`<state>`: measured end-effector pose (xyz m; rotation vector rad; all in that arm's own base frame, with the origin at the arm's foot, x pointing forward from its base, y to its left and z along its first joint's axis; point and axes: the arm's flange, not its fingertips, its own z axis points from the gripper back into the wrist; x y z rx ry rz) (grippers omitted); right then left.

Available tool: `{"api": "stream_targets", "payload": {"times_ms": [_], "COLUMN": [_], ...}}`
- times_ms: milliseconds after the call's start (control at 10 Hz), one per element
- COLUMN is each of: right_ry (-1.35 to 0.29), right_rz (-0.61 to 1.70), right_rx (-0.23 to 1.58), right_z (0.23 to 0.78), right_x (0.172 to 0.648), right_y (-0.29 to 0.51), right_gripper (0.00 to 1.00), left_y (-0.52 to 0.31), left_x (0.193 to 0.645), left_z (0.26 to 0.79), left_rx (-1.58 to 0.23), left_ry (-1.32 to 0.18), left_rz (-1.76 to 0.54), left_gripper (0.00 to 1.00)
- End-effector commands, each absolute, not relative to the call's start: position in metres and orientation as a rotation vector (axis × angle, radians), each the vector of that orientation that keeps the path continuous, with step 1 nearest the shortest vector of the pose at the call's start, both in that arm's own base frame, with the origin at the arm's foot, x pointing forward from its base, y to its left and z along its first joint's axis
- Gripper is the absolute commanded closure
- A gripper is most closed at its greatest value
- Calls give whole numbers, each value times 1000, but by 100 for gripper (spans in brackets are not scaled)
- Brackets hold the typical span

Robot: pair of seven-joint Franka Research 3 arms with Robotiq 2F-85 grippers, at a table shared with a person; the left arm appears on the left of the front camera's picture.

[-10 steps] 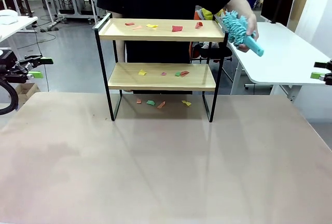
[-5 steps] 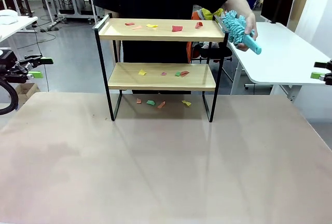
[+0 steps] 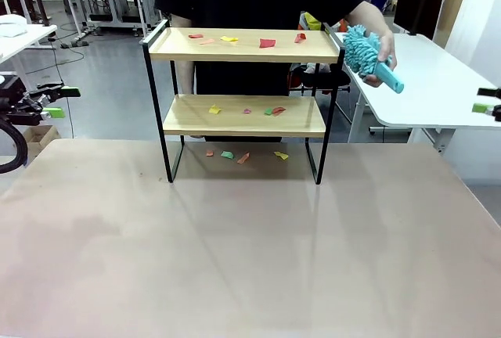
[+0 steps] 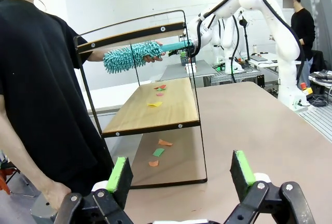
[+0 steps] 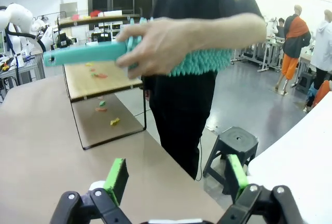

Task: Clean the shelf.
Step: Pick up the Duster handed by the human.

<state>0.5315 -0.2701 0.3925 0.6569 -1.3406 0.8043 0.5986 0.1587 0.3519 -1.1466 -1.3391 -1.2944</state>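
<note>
The shelf (image 3: 243,55) stands at the far middle of the table, two wooden boards in a black frame. Coloured paper scraps (image 3: 268,42) lie on its top board, more scraps (image 3: 274,110) on the lower board, and others (image 3: 243,156) on the table beneath it. A person behind it holds a teal fluffy duster (image 3: 374,60) just past the shelf's right end. My left gripper (image 3: 56,101) hangs open off the table's left side, and my right gripper (image 3: 487,100) hangs open off its right side. The wrist views show the left gripper (image 4: 180,172) and the right gripper (image 5: 175,176) with nothing between their fingers, facing the shelf (image 4: 161,105) (image 5: 98,79) and duster (image 4: 132,57) (image 5: 88,53).
The brown table (image 3: 235,252) stretches bare in front of the shelf. A white table (image 3: 430,80) stands to the right behind it. A black stool (image 5: 236,141) sits on the floor near the person. Other people stand farther back.
The person's hand has carried the duster a little right and down, away from the top board's end. The person's body has shifted slightly right. Both grippers stay open.
</note>
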Motion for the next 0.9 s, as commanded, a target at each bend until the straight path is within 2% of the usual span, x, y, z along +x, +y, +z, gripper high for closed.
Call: {"api": "stream_targets", "payload": {"times_ms": [0,300,500,800], "right_ry": [-1286,-1195,-1136,-999], "right_rz": [765,633,509,428], "right_rx": [627,497,418,384], "right_z": [470,549,590,613], "right_x": [519,505,476,442], "right_y": [-247,-201,-147,-75], "right_gripper": [0,0,0,0], "left_y": [159,159,159,159], "left_x": [598,598,598,598], "left_z": [353,353,353,353], "left_rx": [-1141,-1141,-1141,-1141], "left_ry": [-1340,-1340,-1340,-1340], "left_rz": [-1310,-1310,-1310,-1310], "left_gripper": [0,0,0,0]}}
